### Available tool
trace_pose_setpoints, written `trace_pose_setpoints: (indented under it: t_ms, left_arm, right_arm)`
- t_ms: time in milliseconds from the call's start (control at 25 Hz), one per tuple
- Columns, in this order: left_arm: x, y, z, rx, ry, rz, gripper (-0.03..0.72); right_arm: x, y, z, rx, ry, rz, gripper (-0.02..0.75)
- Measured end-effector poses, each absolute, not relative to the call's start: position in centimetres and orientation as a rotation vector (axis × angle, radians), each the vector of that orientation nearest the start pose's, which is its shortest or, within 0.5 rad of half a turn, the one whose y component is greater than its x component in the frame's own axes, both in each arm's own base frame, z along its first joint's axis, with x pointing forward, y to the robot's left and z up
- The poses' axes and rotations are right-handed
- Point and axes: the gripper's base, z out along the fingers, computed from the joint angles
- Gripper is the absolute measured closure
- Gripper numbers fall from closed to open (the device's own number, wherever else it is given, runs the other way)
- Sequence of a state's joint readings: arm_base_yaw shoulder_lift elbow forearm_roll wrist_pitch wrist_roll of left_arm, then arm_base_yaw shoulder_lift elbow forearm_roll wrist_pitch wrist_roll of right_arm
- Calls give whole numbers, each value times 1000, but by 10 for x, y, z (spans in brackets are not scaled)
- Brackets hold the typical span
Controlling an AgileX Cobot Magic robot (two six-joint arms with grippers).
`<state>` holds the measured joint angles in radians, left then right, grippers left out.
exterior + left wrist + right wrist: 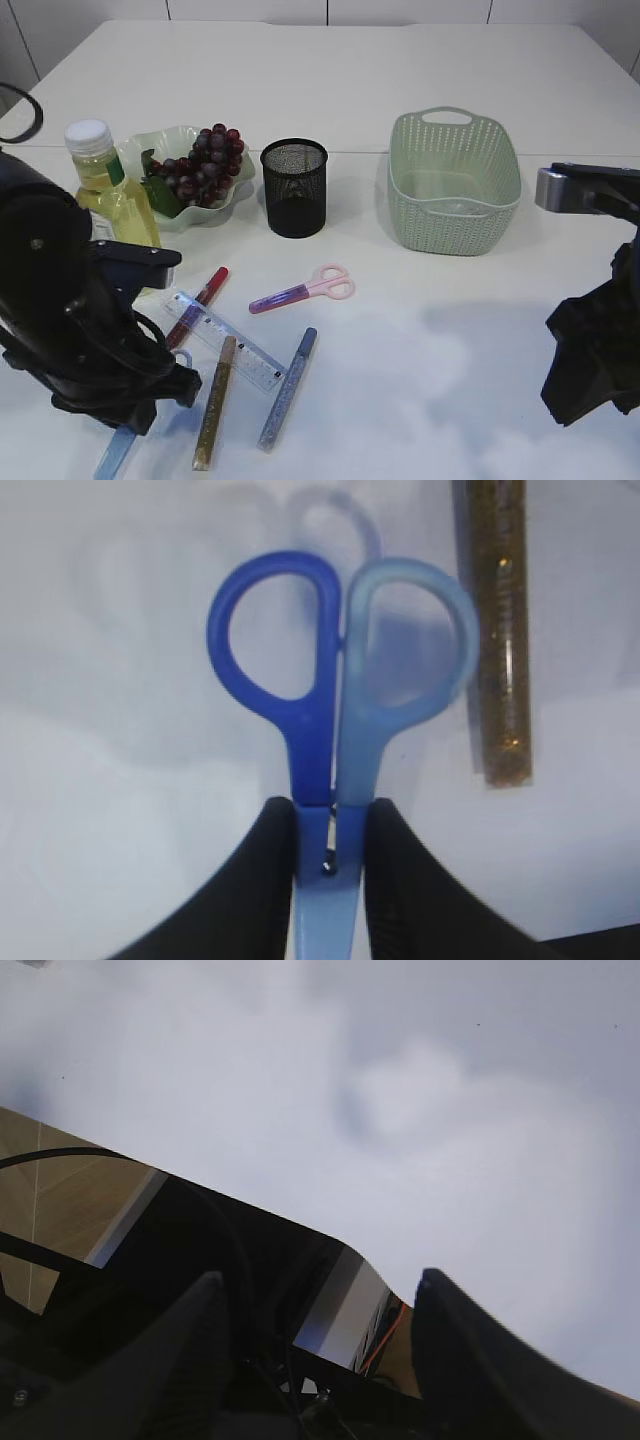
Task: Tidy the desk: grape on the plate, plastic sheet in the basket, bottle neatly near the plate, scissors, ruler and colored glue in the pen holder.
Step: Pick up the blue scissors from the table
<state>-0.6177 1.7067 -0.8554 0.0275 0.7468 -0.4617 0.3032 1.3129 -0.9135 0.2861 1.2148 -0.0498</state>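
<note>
Left arm: the black left gripper (330, 845) is clamped on the blue plastic scissors (335, 680) just below the two finger loops, one dark blue and one pale blue; in the exterior view the arm covers most of them and only a pale blue tip (115, 452) shows at the front left of the white table (400, 380).
Bottle: the clear bottle of yellow liquid with a white cap (105, 180) stands upright, touching or just beside the plate's left rim.
Plate: the pale green wavy-edged plate (140, 145) holds the dark purple grape bunch (205, 160).
Loose items: the red glue pen (200, 305), the transparent ruler (225, 340), the gold glitter glue tube (215, 400) and the blue glitter glue tube (288, 388) lie close together; the ruler crosses the gold tube.
Pink scissors: the small pink-handled scissors (305, 290) lie flat, in front of the holder.
Pen holder: the black mesh pen holder (294, 187) stands upright.
Basket: the mint green woven plastic basket (455, 180) sits right of the holder; a clear sheet seems to lie inside, hard to tell.
Right arm: the right gripper (320, 1350) hangs over the table's front edge, jaws wide apart, holding nothing.
</note>
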Motion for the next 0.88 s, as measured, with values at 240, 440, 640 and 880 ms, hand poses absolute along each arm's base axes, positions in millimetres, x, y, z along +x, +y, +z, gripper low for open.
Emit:
trace_pose_setpoints:
  t_ms: [240, 440, 640, 880]
  left_arm:
    - [232, -162, 170, 271, 2922, -133, 546]
    - [239, -167, 187, 269, 2762, -245, 546]
    - [247, -172, 194, 295, 2623, -312, 546]
    - [259, -181, 205, 360, 2407, -396, 546]
  right_arm:
    - [199, 87, 262, -400, 3077, 427, 279]
    - [199, 87, 262, -400, 3077, 427, 279]
    - [199, 87, 262, -400, 3077, 427, 279]
    - [199, 87, 262, -400, 3077, 427, 279]
